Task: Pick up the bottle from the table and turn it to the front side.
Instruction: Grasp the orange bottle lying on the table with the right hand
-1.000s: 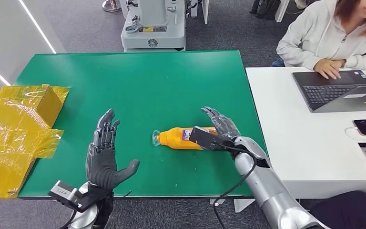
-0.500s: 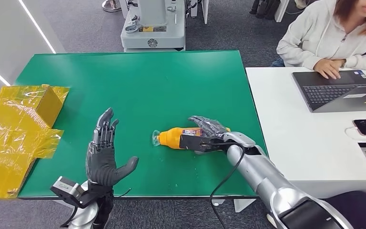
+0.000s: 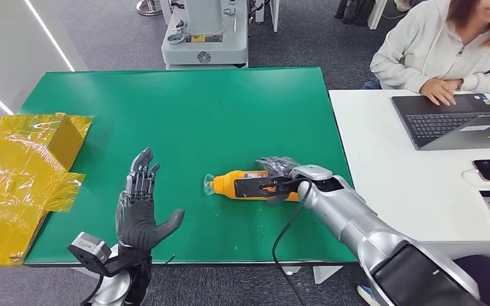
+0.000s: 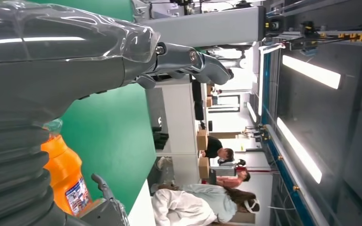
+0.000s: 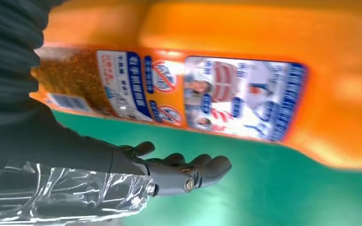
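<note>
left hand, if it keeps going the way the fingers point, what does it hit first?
Probably nothing on the table. The left hand is open, fingers pointing away from the robot over bare green table. The orange bottle lies off to its right, out of that line. Height above the table is hard to judge.

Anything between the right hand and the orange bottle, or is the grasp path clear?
Nothing visible stands between them: the right hand is already over the orange bottle, which lies on its side on the green table.
</note>
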Tool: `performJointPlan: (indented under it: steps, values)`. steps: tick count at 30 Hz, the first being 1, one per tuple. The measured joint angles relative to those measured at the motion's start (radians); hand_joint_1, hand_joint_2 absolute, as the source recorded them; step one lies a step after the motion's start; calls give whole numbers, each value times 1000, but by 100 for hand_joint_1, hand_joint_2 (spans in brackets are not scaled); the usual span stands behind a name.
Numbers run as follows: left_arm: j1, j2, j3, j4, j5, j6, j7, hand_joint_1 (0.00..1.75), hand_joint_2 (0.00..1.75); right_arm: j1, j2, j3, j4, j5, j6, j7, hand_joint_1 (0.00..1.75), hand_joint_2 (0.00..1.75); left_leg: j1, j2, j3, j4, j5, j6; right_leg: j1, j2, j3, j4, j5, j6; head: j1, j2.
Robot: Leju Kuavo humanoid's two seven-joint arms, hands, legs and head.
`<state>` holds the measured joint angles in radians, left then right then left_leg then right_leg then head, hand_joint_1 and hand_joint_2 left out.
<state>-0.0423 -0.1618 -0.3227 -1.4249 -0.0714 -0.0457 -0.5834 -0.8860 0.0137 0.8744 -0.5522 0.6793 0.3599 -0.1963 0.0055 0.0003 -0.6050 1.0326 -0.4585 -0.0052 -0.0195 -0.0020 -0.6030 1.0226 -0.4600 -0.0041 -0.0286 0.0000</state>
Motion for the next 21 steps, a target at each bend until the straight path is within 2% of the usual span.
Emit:
performJointPlan:
  steps: [6, 13, 16, 21]
  values:
    - [21, -1, 1, 0, 2, 0, 5, 0, 175, -65, 0, 72, 25, -4, 27, 62, 0, 175, 0, 0, 0, 0, 0, 0, 0, 0, 0, 0, 0, 0, 0, 0]
    - [27, -2, 2, 0, 2, 2, 5, 0, 175, -81, 0, 110, 40, -35, 18, 57, 8, 175, 0, 0, 0, 0, 0, 0, 0, 0, 0, 0, 0, 0, 0, 0]
    - [28, -2, 2, 0, 3, 4, 5, 0, 175, -78, 0, 125, 47, -59, 15, 47, 1, 175, 0, 0, 0, 0, 0, 0, 0, 0, 0, 0, 0, 0, 0, 0]
    - [28, -1, 2, -1, 7, 9, 6, 0, 175, -66, 1, 143, 62, -84, 15, 40, 0, 175, 0, 0, 0, 0, 0, 0, 0, 0, 0, 0, 0, 0, 0, 0]
